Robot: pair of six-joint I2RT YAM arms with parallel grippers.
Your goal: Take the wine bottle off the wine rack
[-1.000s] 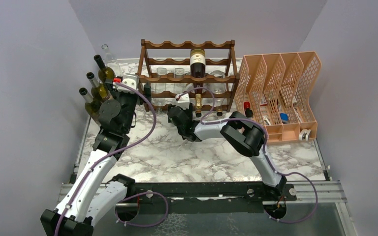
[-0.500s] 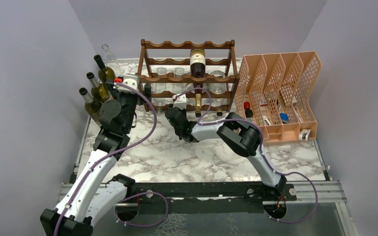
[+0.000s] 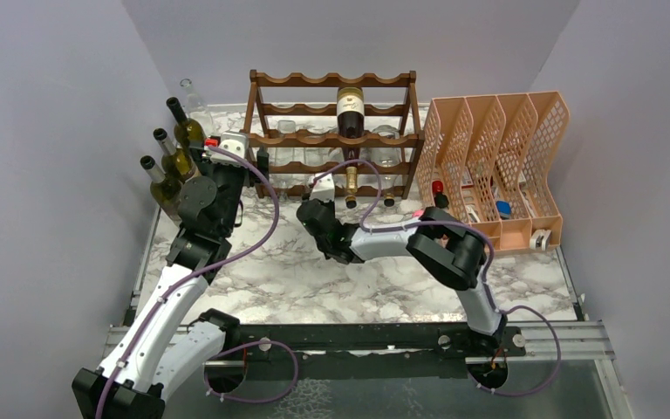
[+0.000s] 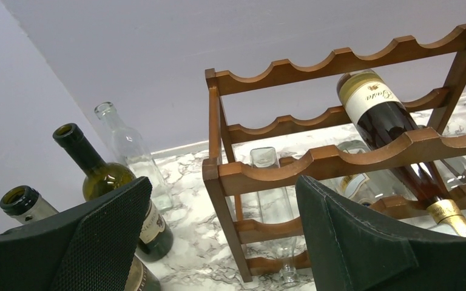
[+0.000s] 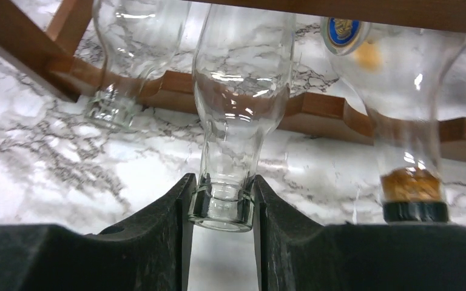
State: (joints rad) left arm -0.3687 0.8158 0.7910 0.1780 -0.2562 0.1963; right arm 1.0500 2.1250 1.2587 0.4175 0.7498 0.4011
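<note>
- The wine bottle (image 5: 236, 109) is clear, empty glass. It lies neck-outward in the bottom tier of the reddish-brown wine rack (image 3: 336, 131), at 12 o'clock on the marble surface (image 3: 288, 271).
- The right tool (image 5: 221, 206) is clamped on its mouth; the left tool (image 4: 223, 188) gapes wide, holding nothing.
- A black-capped bottle (image 5: 412, 182) lies at its 3 o'clock. Green bottles (image 3: 174, 161) stand at the rack's 9, an orange organizer (image 3: 497, 166) at its 3.
- A dark bottle (image 4: 388, 127) higher up bears a cream label; its cursive is unreadable.

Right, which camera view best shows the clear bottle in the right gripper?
The right wrist view: the right gripper clamps the clear bottle by its mouth. The top external view hides it behind the arm and wine rack; the left wrist view cannot single it out.
</note>
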